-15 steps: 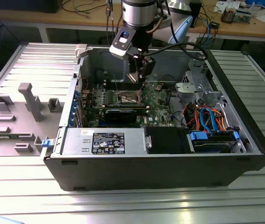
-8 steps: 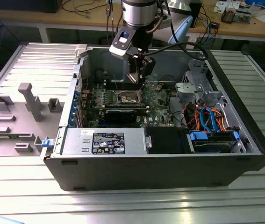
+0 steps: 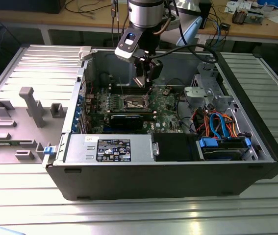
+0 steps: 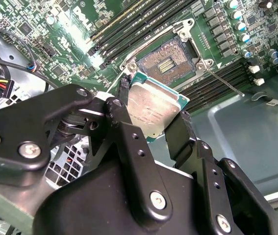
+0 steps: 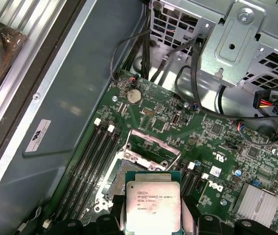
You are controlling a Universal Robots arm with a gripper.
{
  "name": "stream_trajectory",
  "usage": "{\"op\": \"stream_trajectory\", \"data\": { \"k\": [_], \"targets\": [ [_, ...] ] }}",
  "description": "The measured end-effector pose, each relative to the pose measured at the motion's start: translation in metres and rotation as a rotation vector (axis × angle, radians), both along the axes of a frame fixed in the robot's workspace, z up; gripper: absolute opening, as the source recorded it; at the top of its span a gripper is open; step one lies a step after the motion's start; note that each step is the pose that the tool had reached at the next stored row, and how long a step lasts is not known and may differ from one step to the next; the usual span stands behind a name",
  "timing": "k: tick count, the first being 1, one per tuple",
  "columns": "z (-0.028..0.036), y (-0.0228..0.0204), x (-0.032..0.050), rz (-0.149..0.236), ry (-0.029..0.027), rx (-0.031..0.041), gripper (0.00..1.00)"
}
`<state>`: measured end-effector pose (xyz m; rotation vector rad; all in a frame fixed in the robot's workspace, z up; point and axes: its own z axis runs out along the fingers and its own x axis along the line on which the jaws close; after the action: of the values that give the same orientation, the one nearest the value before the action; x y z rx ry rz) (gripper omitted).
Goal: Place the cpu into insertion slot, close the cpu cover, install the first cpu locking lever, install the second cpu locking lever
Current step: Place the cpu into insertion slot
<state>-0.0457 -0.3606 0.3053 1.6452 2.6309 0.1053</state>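
My gripper (image 3: pixel 144 81) hangs inside the open computer case (image 3: pixel 256 147), above the green board. Its black fingers (image 4: pixel 124 122) are shut on the cpu (image 4: pixel 153 105), a flat square chip with a silver-grey top, also seen in the first wrist view (image 5: pixel 152 203). The chip is in the air, a little short of the insertion slot (image 4: pixel 170 61), whose dark centre lies bare inside a silvery rim. In the first wrist view the cpu cover (image 5: pixel 153 140) stands tilted open behind the insertion slot (image 5: pixel 116 174). A thin locking lever (image 4: pixel 222 81) sticks out beside the slot.
Long black memory slots (image 5: pixel 92 161) flank the socket. A metal drive cage (image 5: pixel 237 44) with cables (image 3: pixel 217 122) stands on the exterior view's right, and a power supply (image 3: pixel 112 149) at the front. A grey fixture tray (image 3: pixel 26 112) lies outside on the exterior view's left.
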Motion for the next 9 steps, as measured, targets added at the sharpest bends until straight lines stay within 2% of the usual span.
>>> {"op": "stream_trajectory", "data": {
  "k": [9],
  "targets": [
    [-0.0004, 0.0, 0.0, -0.032, 0.0, -0.0001, 0.55]
  ]
}}
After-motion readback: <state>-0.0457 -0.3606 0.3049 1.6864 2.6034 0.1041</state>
